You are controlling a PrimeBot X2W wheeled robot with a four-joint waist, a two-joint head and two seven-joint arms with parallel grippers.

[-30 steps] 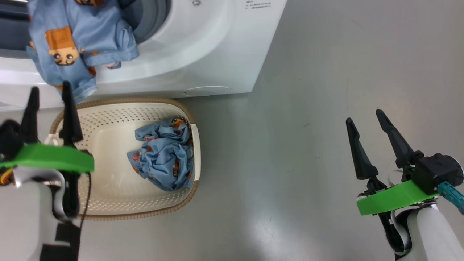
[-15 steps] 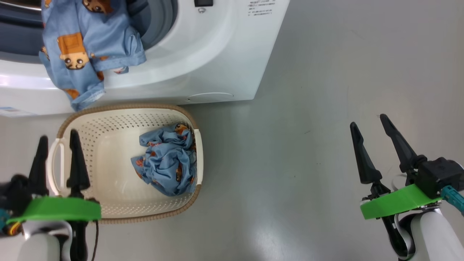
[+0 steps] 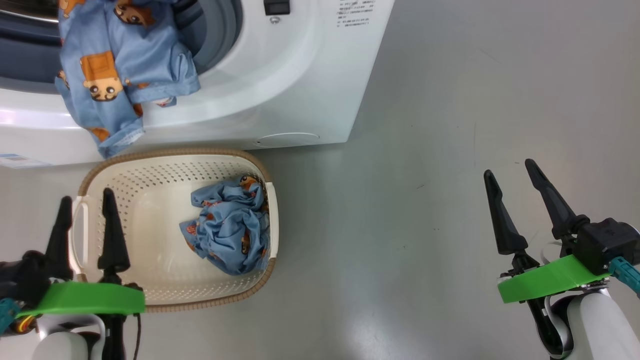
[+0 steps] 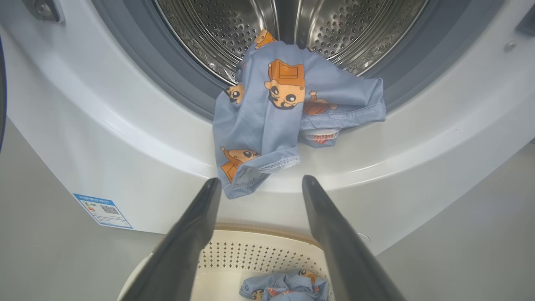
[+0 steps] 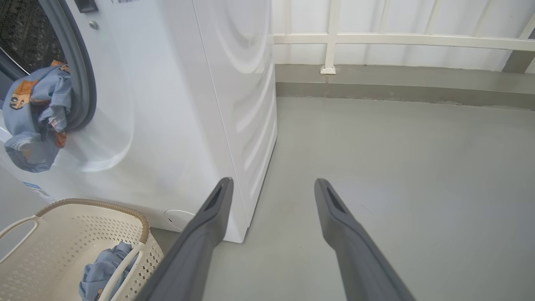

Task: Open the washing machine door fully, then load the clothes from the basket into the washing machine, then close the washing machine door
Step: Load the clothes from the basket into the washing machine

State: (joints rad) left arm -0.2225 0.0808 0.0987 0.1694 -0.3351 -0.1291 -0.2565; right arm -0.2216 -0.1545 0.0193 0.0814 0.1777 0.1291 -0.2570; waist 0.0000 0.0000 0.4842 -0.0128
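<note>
Washing machine (image 3: 300, 90): opening uncovered; grey gasket (image 4: 167, 75) and perforated steel drum (image 4: 200, 29) exposed; a blue label sticker (image 4: 102, 210) sits low on the front panel.

Clothes: two light blue printed pieces noted. The first garment (image 3: 110, 75) is draped over the lower lip of the washing machine's opening, part of it inside the drum, the rest hanging down the white front panel; its lowest hem ends just above the basket's rim.

Basket (image 3: 170, 152): on the floor (image 3: 425, 125) directly in front of the washing machine, its far rim close to the front panel; the second garment (image 3: 230, 235) lies crumpled inside, against the wall nearer the washing machine's exposed front corner.

Left tool (image 3: 86, 196): jaws spread wide, nothing between them; it hovers in front of the washing machine above the basket's handle end, fingers pointing toward the hanging hem and clear of it.

Right tool (image 3: 508, 168): jaws spread wide, empty; over bare floor, well apart from the washing machine, out past its front corner.

White railing (image 5: 376, 39): along the wall behind the washing machine.
</note>
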